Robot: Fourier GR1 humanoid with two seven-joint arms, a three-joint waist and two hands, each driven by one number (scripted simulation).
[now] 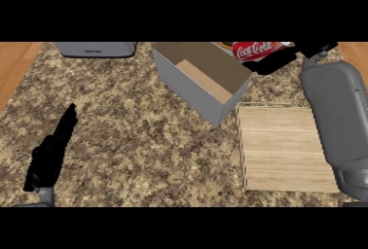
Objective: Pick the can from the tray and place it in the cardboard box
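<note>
A red can (255, 50) with white lettering hangs at the view's top right, just past the far right corner of the cardboard box (188, 85). My right hand (287, 56) is curled round the can, its forearm running down the right edge. The box is grey outside, brown inside, open on top, and stands tilted in the view at top centre. The light wooden tray (284, 148) lies flat to the box's right with nothing on it. At the lower left my left hand (50, 151) rests edge-on, fingers straight.
A grey appliance (95, 48) sits at the top left edge of the speckled stone counter (137, 131). Wooden surface shows at the far left and top right corners.
</note>
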